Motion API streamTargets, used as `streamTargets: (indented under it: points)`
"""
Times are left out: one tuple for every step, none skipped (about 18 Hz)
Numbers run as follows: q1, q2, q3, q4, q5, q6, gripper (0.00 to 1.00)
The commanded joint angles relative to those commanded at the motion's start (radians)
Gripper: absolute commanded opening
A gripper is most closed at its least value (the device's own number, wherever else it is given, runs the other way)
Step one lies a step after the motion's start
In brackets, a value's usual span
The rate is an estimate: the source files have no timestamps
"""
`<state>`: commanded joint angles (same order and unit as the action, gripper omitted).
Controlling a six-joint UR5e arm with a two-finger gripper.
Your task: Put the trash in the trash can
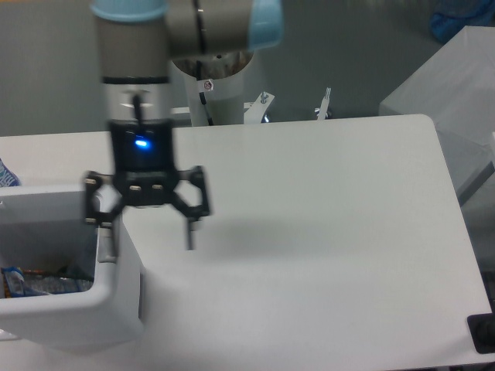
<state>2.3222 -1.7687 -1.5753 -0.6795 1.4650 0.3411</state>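
The trash can (73,308) is a large white bin at the table's front left corner. Inside it, low at the left, lies the blue-and-orange snack packet (15,281), with something clear and crumpled (60,284) beside it. My gripper (151,249) hangs wide open and empty over the bin's right wall. One fingertip is above the bin's inner right edge and the other is above the table to the right of the bin. The view is motion-blurred.
A small blue-and-white object (5,175) peeks in at the left frame edge behind the bin; I cannot tell what it is. The arm's base column (209,85) stands behind the table's far edge. A grey surface (456,85) lies off to the right.
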Motion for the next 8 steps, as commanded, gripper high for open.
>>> streamTargets:
  points:
    - [0.019,0.003,-0.006,-0.009,0.002,0.091,1.00]
    - [0.037,0.011,-0.008,-0.034,0.002,0.173,1.00]
    - [0.064,0.017,-0.009,-0.067,0.005,0.243,1.00]
    - [0.080,0.029,-0.008,-0.101,0.011,0.303,1.00]
    - [0.085,0.041,-0.009,-0.129,0.018,0.344,1.00]
    - [0.088,0.052,-0.009,-0.147,0.021,0.370,1.00]
    - [0.092,0.057,-0.008,-0.155,0.023,0.380,1.00]
    - [0.095,0.060,-0.008,-0.155,0.023,0.381,1.00]
